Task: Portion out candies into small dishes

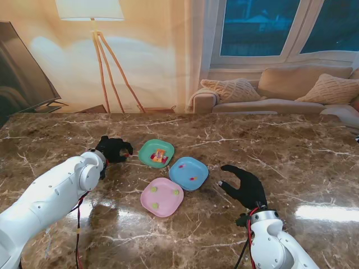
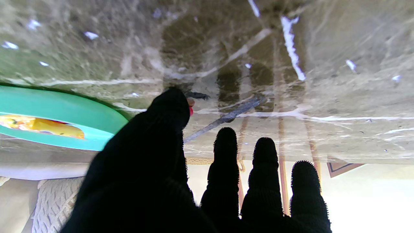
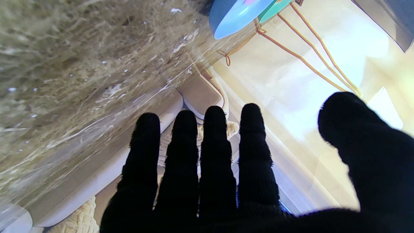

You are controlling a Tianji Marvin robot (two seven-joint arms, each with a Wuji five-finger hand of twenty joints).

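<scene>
Leftmost, the left hand [image 1: 114, 149] hovers by the green dish [image 1: 156, 153], thumb [image 2: 169, 108] pinched on what looks like a small red candy [image 2: 191, 110], though that view is dim. The green dish holds a heap of mixed candies [image 1: 159, 156]. Just right sits the blue dish [image 1: 189, 172] with a couple of pieces; nearer to me, the pink dish [image 1: 162, 196] carries three green candies [image 1: 176, 192]. Farthest right, the right hand [image 1: 244, 186] rests over the marble tabletop [image 1: 291, 151], fingers [image 3: 181, 155] spread, holding nothing.

Three small square plastic dishes sit here: one green [image 1: 156, 153], one blue [image 1: 189, 173], one pink [image 1: 162, 196]. The pink dish holds three pale green candies [image 1: 155, 205]. Two black-gloved hands show, left [image 1: 114, 149] and right [image 1: 244, 186].
</scene>
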